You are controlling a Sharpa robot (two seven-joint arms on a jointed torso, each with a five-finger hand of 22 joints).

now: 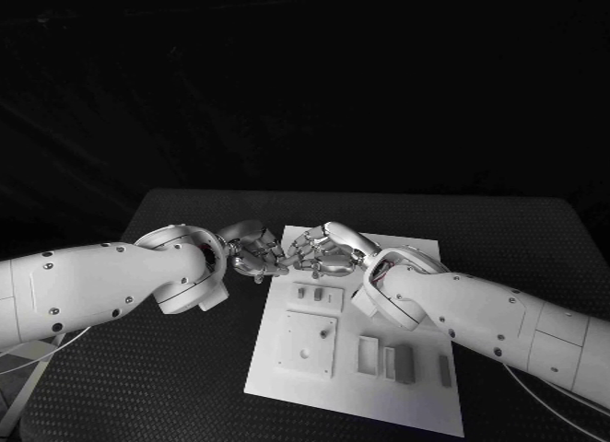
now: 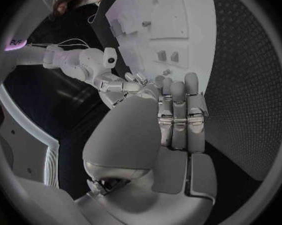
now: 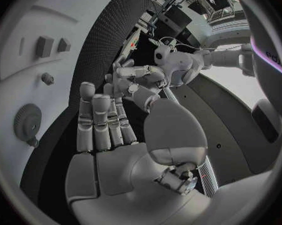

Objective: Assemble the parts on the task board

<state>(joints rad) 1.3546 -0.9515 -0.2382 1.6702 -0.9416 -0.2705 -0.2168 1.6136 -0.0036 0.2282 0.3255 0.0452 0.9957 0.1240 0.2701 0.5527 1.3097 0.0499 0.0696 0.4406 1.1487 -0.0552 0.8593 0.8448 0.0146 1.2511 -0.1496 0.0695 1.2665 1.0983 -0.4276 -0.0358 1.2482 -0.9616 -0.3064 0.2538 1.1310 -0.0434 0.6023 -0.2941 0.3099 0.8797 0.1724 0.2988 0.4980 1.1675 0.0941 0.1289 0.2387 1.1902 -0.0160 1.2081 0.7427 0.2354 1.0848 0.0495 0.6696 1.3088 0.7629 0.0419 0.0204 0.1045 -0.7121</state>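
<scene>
Both hands meet above the far end of the task board (image 1: 287,382), on the black table (image 1: 518,239). In the head view the left hand (image 1: 252,253) and the right hand (image 1: 325,251) face each other with fingertips touching or almost touching; the contact zone between them is crowded with fingers, and whether a part sits there cannot be determined. The hands and right forearm hide part of the far end of the board.

In the left wrist view the left hand (image 2: 172,120) shows its fingers extended side by side, close together, with the thumb alongside; no part is visible in the palm. In the right wrist view the right hand (image 3: 110,130) shows the same posture, fingers straight and close, palm bare. Each wrist view also shows the other hand meeting the fingertips. Whether either hand pinches something at the tips cannot be told.

The board lies in the middle of the table. On its visible surface in the head view:
- two small upright pegs (image 1: 311,295) near the hands;
- a raised square plate (image 1: 308,343) with small holes;
- open rectangular trays side by side near the right forearm;
- one thin strip (image 1: 445,369) at the board's right edge, just below the right forearm.

The right wrist view shows a toothed round part (image 3: 27,121) on the board, together with a small knob (image 3: 48,78).

No legible writing appears on the board or parts.
</scene>
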